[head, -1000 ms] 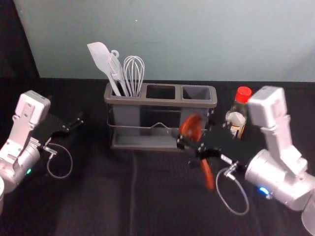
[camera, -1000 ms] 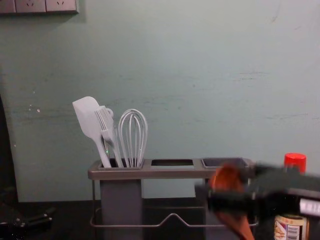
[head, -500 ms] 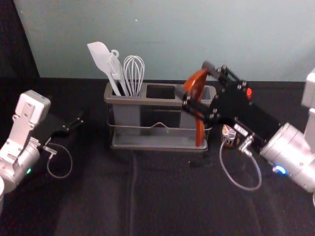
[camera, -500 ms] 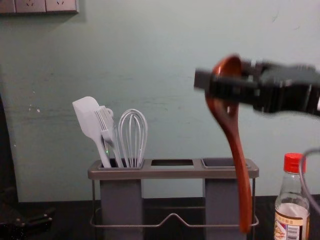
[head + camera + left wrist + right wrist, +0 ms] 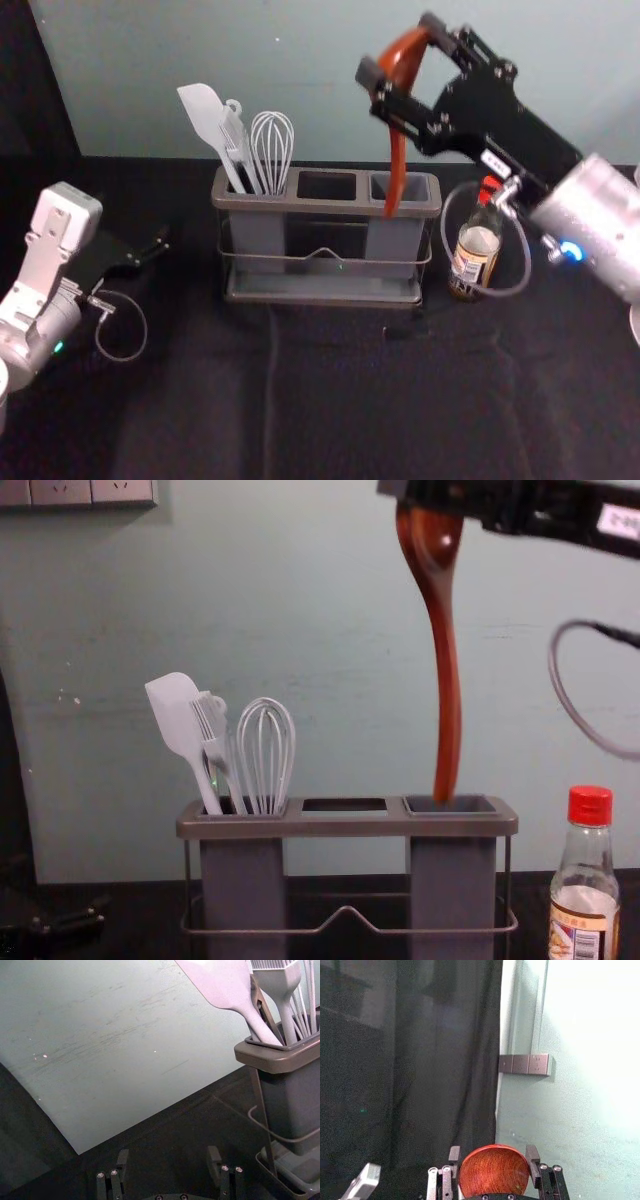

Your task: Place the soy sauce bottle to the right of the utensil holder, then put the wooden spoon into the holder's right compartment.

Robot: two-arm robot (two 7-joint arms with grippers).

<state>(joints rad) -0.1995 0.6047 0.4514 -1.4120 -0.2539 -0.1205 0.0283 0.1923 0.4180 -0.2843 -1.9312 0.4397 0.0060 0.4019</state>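
Observation:
My right gripper (image 5: 402, 48) is high above the holder's right end, shut on the bowl of the wooden spoon (image 5: 398, 150). In the right wrist view the spoon's bowl (image 5: 494, 1172) sits between the fingertips of my right gripper (image 5: 494, 1160). The spoon (image 5: 446, 670) hangs handle down, its tip at the opening of the right compartment (image 5: 455, 862). The utensil holder (image 5: 327, 208) stands upright. To its right stands the soy sauce bottle (image 5: 474, 256), red-capped. My left gripper (image 5: 158, 246) is parked at the left; in its wrist view the left gripper (image 5: 167, 1157) is open.
A white spatula (image 5: 180, 720), a brush (image 5: 213, 730) and a whisk (image 5: 265, 755) stand in the holder's left compartment. The pale wall (image 5: 330, 80) rises close behind the holder. A cable loop hangs from the right arm near the bottle.
My right gripper has risen, lifting the spoon from low in front of the holder to above its right compartment. The spoon now hangs nearly vertical. The left arm is still.

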